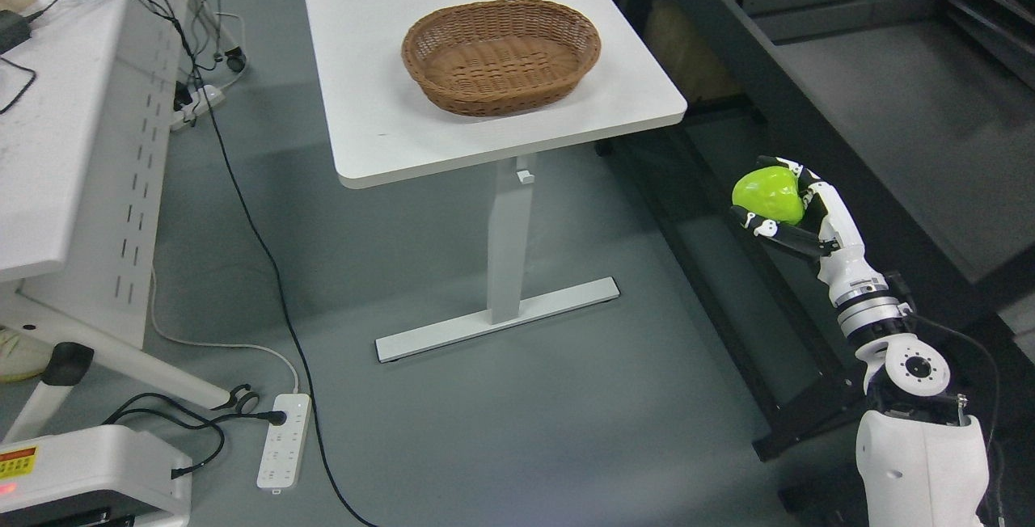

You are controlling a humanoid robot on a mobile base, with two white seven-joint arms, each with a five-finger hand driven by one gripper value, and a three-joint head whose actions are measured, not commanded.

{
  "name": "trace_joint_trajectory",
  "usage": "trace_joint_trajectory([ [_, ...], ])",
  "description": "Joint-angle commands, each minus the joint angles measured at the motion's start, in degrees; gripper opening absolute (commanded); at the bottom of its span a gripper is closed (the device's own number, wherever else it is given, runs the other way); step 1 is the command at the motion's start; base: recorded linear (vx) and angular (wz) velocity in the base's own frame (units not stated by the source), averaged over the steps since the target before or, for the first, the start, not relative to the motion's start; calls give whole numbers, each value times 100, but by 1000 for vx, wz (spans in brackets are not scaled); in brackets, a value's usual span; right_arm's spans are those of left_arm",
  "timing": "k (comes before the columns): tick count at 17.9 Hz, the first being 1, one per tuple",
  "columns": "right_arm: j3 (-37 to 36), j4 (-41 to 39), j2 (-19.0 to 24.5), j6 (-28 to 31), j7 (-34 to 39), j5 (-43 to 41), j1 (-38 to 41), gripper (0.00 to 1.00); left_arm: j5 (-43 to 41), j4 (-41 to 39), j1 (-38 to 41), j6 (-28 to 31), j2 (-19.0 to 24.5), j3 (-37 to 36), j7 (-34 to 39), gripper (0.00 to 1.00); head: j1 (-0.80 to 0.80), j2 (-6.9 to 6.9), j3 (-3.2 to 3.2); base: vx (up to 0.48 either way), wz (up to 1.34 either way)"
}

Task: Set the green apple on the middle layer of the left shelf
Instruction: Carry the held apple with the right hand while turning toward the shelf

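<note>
A: Report items hidden, cut off or unclear in the head view.

B: The left arm does not appear. The right arm is cut off by the bottom edge at the lower right. The dark shelf (pixel 881 99) runs out of the right and top edges; its layers cannot be counted from this angle. A small orange item at the top edge is too cut off to identify. At far left, a white desk (pixel 57 107) and a white device (pixel 89 470) with a red-and-yellow label are each only partly visible; the label print is unreadable.

A: State of the right hand (pixel 788 208)?

B: Fingers are wrapped around the green apple (pixel 768 194). Black-and-white fingertips (pixel 762 226) show under and behind the fruit. The palm side is partly hidden by it.

A: Describe the apple and its location.

B: Bright yellow-green, glossy, rounded, with no visible stem. It is held in the air above the grey floor, just beside the shelf's front edge, well apart from the wicker basket (pixel 501 54) on the white table (pixel 388 123).
</note>
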Motion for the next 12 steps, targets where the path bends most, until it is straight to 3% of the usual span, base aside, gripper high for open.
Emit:
trace_joint_trajectory([
  [1,22,-2,-15,1,-1,-44,36,3,0,0,-1,-2,100,0,5,100,0,0,0,-188,-621],
  [12,13,-2,-24,1,-1,-36,89,3,0,0,-1,-2,100,0,5,100,0,0,0,-89,-527],
])
